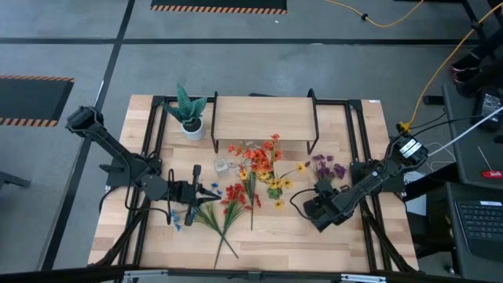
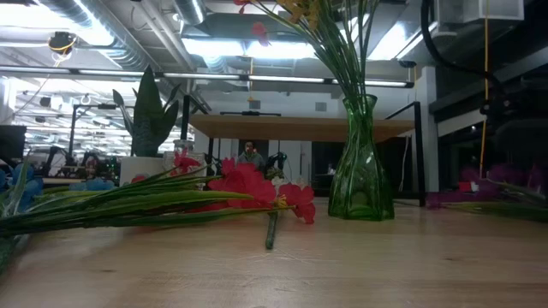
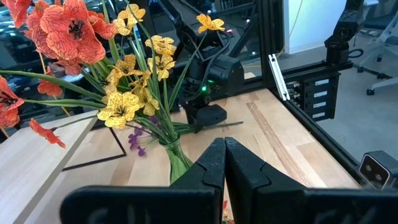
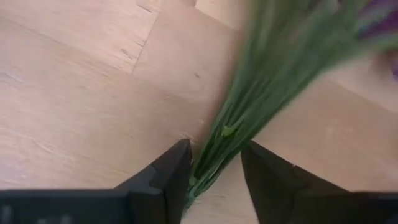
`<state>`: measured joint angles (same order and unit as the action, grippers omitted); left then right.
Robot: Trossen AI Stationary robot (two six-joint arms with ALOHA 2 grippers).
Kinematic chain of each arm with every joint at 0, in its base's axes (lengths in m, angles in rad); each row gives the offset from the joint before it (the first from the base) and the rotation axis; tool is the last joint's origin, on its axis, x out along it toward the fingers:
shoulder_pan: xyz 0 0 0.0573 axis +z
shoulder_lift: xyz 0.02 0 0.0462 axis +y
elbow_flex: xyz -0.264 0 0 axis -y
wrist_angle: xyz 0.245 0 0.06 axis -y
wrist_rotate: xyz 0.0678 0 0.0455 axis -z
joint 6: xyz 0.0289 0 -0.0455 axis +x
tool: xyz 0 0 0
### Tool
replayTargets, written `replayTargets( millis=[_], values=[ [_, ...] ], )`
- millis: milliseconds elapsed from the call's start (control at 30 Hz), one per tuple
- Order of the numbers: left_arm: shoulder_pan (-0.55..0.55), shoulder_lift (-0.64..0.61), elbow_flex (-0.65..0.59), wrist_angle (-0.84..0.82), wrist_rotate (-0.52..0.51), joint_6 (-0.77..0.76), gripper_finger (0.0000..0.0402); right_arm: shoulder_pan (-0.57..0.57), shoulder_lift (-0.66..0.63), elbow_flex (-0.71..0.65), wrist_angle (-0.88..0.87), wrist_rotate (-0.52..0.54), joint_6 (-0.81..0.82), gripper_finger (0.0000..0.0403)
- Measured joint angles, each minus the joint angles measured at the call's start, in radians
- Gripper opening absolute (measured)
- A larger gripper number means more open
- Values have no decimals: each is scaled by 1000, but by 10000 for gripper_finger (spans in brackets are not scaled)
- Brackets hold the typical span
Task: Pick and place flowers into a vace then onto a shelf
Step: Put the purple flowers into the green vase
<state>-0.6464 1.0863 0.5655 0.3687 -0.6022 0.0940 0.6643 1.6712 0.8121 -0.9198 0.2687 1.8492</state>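
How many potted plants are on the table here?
1. The potted plant stands at the table's far left, beside the shelf; the flowers may hide small things.

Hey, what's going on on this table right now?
A two-armed robot is sorting fake flowers. The right claw straddles a bunch of green stems lying on the table, fingers not yet clamped. The left claw waits shut. A green vase already holds flowers; the shelf has nothing on it.
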Motion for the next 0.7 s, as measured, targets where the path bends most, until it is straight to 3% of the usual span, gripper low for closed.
replayTargets(
  millis=[267, 500, 700],
  values=[
    [0, 0, 0, 0, 0, -6, 4, -1, 1, -1, -8, -10, -8, 19],
    [0, 0, 0, -1, 0, -19, 4, 2, -12, 11, -68, -43, -26, 15],
    [0, 0, 0, -2, 0, -31, 4, 22, -150, 34, -115, 51, -49, 8]
  ],
)
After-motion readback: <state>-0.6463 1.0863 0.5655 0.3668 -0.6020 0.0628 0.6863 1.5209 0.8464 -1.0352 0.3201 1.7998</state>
